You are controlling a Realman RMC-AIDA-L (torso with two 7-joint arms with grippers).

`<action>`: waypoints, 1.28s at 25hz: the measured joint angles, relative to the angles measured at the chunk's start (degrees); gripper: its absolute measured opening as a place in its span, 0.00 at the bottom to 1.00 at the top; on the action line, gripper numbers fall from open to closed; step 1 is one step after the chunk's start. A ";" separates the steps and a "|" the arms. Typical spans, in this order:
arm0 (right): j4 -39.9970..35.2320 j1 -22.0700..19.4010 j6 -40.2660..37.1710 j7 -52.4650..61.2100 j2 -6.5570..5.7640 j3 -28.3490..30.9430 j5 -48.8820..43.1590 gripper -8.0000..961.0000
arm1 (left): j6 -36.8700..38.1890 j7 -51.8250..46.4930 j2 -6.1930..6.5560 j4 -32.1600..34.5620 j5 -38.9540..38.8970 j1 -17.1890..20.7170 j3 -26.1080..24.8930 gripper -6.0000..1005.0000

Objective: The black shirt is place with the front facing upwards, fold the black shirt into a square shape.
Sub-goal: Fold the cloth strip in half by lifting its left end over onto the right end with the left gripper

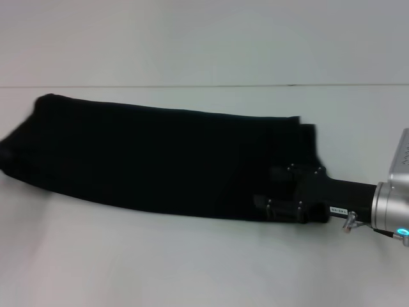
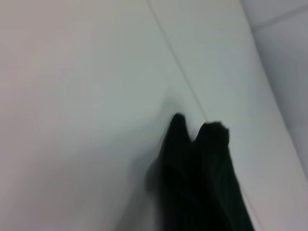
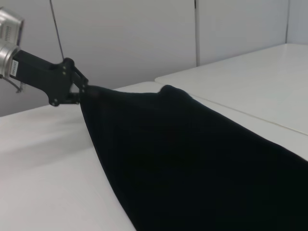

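Head view: the black shirt (image 1: 153, 160) lies as a long folded band across the middle of the white counter (image 1: 192, 268), its left end lifted toward the left edge. The right gripper (image 1: 265, 203) sits at the band's right end; its fingers are open there.

Left wrist view: bunched cloth (image 2: 197, 178) hangs close to the camera above the counter.

Right wrist view: the left gripper (image 3: 83, 91) is clenched on a raised shirt corner. A thin pinch could slip, or uneven pulling could skew the fold.
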 joint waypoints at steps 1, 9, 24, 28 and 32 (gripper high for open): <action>-0.02 -0.16 -0.21 0.00 -0.02 0.16 0.00 0.81 | -0.08 0.11 0.37 0.13 0.00 0.22 -1.03 0.05; -0.06 -1.51 -0.69 0.01 -0.07 1.67 0.01 0.81 | 0.82 1.18 1.20 0.84 -0.86 0.70 -4.93 0.05; -0.42 -6.51 -3.62 0.01 -1.08 10.44 -0.02 0.81 | 12.86 6.57 -4.05 0.83 -6.71 -15.63 0.90 0.05; -1.34 -8.10 -5.03 0.01 -1.12 11.92 -0.03 0.81 | 13.23 7.42 -8.16 0.79 -6.74 -19.33 5.19 0.05; -1.38 -8.97 -5.41 0.01 -1.17 12.44 -0.02 0.81 | 12.22 9.74 -13.26 0.30 -6.75 -19.91 7.97 0.05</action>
